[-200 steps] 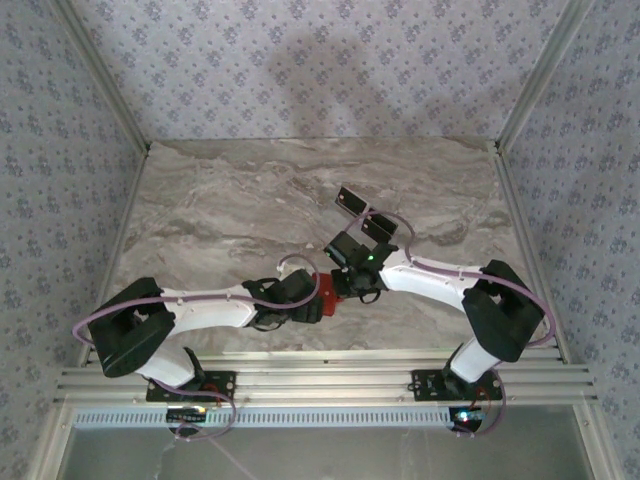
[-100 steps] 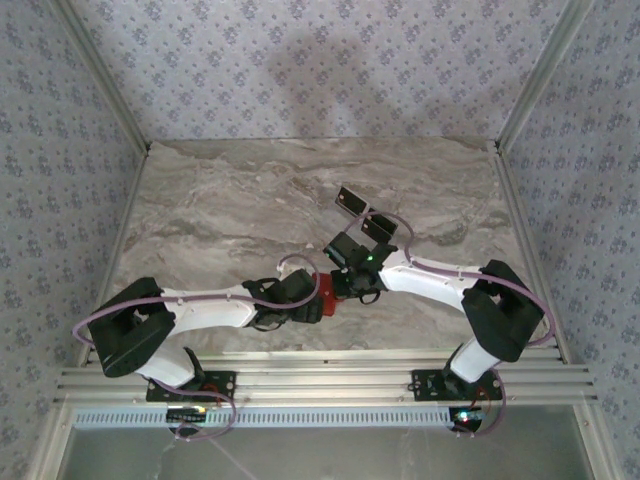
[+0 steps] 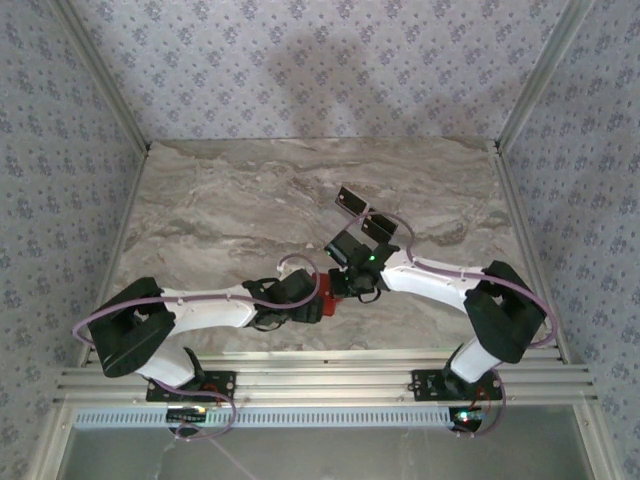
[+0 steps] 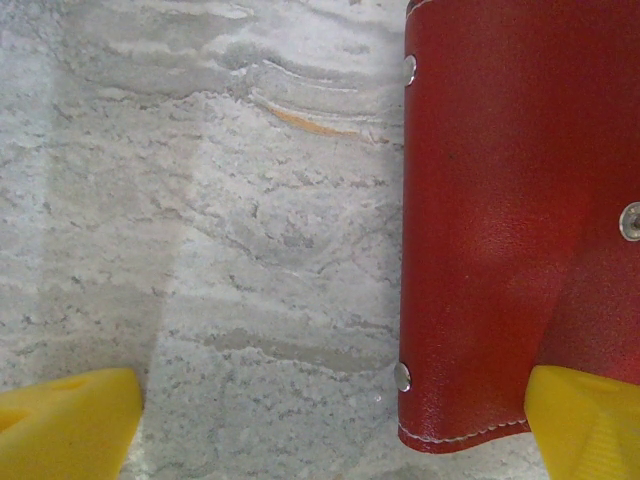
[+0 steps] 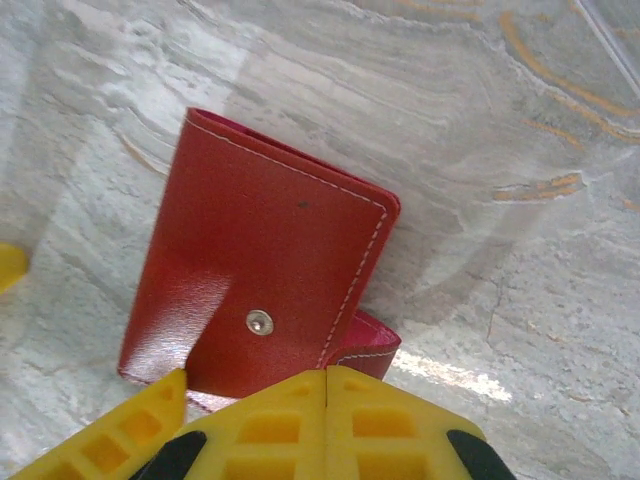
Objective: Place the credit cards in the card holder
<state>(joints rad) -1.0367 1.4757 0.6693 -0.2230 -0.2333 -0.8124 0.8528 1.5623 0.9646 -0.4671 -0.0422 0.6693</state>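
- The step in hand looks like opening the card holder (image 5: 260,270). To do it well, one gripper should pin the lower leaf flat while the other lifts the top flap by its free edge, slowly, so nothing slides.
- The right gripper (image 5: 327,400) has its fingers pressed fully together at the card holder's near edge; I cannot tell whether they nip any leather.
- The left gripper (image 4: 330,425) is spread wide and holds nothing, with one finger at the card holder's corner.
- The card holder is red, stitched and folded, with a silver snap showing. It lies on the surface (image 3: 230,210) between both grippers. Two dark credit cards (image 3: 349,200) lie well beyond it.
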